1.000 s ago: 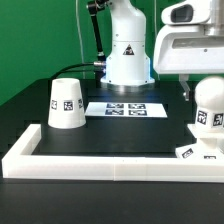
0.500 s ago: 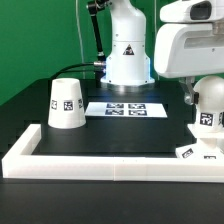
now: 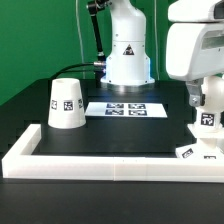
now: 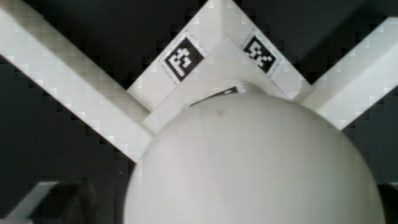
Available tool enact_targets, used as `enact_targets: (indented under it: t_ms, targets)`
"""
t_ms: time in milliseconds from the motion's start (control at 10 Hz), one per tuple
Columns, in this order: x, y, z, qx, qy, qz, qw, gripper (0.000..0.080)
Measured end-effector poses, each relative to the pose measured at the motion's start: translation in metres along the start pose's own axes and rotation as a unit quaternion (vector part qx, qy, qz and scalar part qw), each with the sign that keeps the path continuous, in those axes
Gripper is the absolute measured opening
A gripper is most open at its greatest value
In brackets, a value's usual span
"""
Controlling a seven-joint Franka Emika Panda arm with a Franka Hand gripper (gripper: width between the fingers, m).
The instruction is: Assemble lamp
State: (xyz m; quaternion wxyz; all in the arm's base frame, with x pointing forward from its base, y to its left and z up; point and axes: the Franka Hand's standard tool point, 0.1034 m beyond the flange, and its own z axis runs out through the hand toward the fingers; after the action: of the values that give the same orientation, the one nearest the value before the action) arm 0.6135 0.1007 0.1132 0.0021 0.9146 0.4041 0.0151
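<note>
Bulb (image 3: 211, 125) stands upright on the flat square base (image 3: 198, 152) at the exterior view's right, the base lying just inside the long white bar frame (image 3: 100, 165); in the wrist view the rounded bulb (image 4: 240, 165) fills the foreground, with the tagged base (image 4: 217, 55) showing beyond it between two bars of the frame. Above it the gripper (image 3: 207, 100) hangs with jaws spread wide and released, one dark finger (image 3: 191, 96) just beside the bulb. The truncated-cone shade (image 3: 65, 103) sits well apart at the exterior view's left, near the marker board (image 3: 125, 108).
</note>
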Motion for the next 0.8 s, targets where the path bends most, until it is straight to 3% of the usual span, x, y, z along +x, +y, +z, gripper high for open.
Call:
enact_targets:
  t_ms: [400, 600, 700, 800]
  targets:
    - [-0.0014, 0.0001, 0.0021, -0.007, -0.011, -0.137, 0.991, 0.0699]
    - [-0.0019, 0.0005, 0.0025, -0.008, -0.012, -0.136, 0.991, 0.0687]
    - [-0.0019, 0.0005, 0.0025, -0.008, -0.012, -0.128, 0.992, 0.0577]
    - [-0.0019, 0.0006, 0.0025, -0.008, -0.012, -0.115, 0.993, 0.0577]
